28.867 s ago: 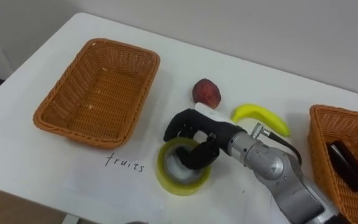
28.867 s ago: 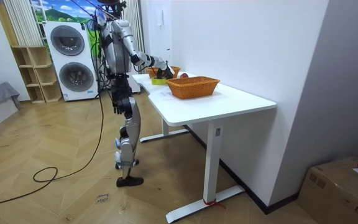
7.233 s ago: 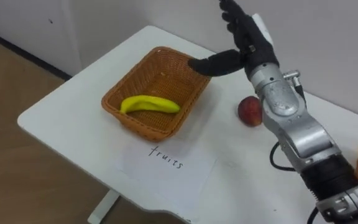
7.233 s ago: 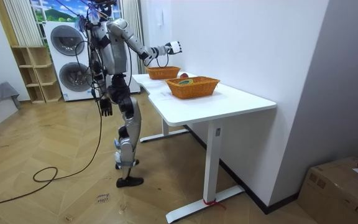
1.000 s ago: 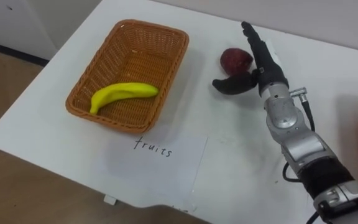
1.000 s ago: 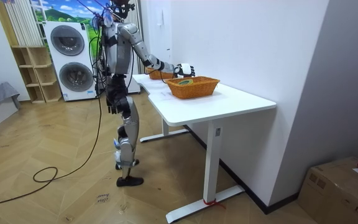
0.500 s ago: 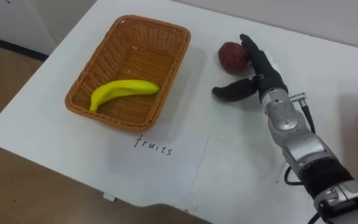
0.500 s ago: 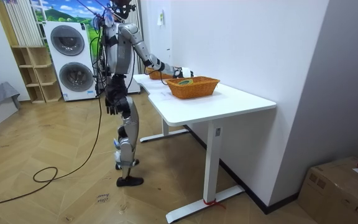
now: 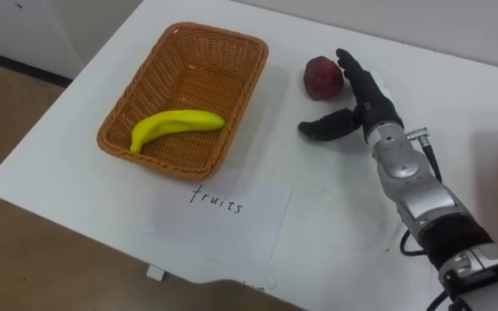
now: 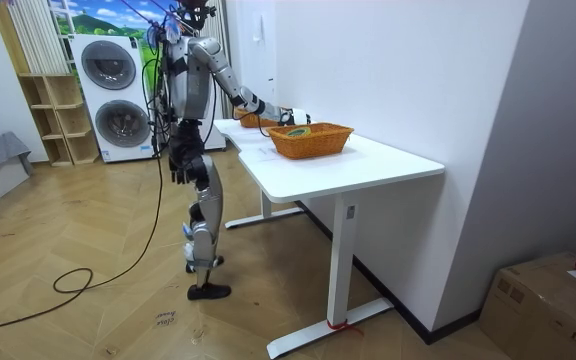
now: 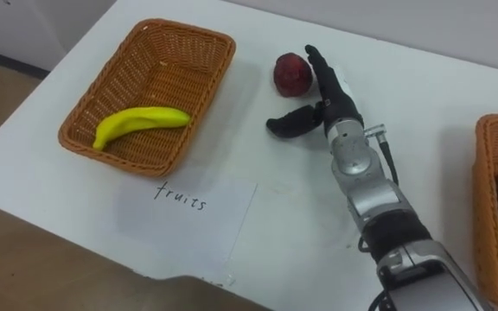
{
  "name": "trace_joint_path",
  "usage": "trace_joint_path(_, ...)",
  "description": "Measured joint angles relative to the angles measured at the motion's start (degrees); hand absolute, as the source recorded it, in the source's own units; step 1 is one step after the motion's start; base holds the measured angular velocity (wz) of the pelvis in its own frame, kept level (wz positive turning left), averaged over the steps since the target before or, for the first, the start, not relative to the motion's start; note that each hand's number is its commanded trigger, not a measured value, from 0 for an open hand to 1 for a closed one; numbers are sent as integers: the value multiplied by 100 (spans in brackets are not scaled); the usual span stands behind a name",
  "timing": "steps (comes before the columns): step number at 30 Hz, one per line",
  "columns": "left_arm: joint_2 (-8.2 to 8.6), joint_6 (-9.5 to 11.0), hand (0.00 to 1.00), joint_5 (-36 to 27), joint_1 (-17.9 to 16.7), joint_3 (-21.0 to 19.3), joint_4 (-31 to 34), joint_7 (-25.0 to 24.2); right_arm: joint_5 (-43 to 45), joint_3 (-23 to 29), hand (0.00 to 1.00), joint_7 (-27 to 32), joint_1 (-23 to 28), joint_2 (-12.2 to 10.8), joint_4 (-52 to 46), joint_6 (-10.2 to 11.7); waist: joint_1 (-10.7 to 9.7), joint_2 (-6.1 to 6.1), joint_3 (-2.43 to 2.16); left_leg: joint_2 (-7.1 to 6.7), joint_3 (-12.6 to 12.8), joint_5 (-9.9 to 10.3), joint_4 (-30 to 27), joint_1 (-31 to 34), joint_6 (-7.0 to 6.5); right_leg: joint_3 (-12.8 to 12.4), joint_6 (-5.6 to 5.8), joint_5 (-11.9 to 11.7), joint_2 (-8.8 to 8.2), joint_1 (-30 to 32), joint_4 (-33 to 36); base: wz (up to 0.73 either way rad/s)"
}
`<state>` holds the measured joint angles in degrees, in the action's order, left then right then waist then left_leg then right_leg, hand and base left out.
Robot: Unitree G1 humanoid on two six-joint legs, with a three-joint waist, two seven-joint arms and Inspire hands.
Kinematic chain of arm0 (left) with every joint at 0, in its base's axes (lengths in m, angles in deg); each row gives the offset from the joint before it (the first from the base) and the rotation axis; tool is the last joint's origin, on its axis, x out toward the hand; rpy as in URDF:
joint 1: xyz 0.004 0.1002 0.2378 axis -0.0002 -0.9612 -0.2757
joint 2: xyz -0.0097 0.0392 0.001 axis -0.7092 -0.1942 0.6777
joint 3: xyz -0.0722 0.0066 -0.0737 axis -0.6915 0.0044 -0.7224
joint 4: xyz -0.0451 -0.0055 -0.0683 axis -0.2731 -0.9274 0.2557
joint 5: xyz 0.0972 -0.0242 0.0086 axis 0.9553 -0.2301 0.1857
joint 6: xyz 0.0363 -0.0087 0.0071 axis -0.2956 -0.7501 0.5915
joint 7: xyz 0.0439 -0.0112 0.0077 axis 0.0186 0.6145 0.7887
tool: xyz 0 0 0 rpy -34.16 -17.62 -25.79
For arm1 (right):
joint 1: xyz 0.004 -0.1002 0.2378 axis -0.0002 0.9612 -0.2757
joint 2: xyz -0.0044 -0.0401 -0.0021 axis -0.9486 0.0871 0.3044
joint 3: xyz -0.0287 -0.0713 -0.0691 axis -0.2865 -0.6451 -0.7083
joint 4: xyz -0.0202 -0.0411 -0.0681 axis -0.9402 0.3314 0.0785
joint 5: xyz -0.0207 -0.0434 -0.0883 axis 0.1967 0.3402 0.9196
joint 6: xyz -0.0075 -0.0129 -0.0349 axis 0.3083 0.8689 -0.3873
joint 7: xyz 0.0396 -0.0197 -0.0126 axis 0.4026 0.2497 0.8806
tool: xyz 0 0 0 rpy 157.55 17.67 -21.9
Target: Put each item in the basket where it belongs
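Handwriting in dark ink on a white sheet of paper [image 9: 232, 229] spells "fruits". The sheet lies flat on the white worktop [image 9: 335, 216], just in front of the fruit basket [image 9: 246, 102], on the robot's side of it. That oblong brown wicker basket holds a yellow banana [image 9: 175, 126], lying on its side towards the front end. To the right of the basket, level with its far end and apart from it, a dark red round fruit [image 9: 322, 78] rests on the worktop. The right hand [image 9: 370, 112] sits low on the side of that fruit away from the basket. Its fingers [image 9: 357, 76] are stretched out straight along the fruit's right flank, just beside it, and whether they touch it cannot be told. The thumb [image 9: 322, 128] is spread wide and points back towards the basket, crossing in front of the fruit with a gap between. The hand is wide open and has hold of nothing. Well to the right of the fruit basket stands a second wicker basket [image 11: 487, 181] with a dark thing and a yellowish thing in it. In the room view the robot stands upright at the worktop's edge with its right arm reaching over it. Its left hand [image 10: 177, 172] hangs by its hip, too small there to tell its state.
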<state>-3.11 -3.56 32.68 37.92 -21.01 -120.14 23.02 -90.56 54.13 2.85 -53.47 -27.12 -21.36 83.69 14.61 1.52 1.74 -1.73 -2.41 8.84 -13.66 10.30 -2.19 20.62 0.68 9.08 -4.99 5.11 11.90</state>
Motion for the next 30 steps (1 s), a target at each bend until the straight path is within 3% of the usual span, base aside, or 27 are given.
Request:
trace_joint_path(16, 4, 21, 0, -8, 0, 232, -66, 2, -191, -1, 0, 6, 0, 69, 7, 14, 6, 17, -13, -1, -4, 0, 0, 0, 0, 48, 1, 0, -11, -2, 26, 0)
trace_joint_path(23, 2, 50, 0, -346, 23, 259, -60, 9, -226, 0, 0, 226, -1, 45, 7, 102, 1, -54, 38, -5, -60, -1, 31, 49, 1, 74, 0, 0, -9, 6, 25, 1)
trace_joint_path(30, -34, 151, 0, -452, 65, 262, -31, 22, -228, 8, 0, 467, -76, 67, 17, 135, -6, -57, 37, -19, -150, -47, 5, 206, 25, 152, -3, -1, -2, 116, 29, 9)
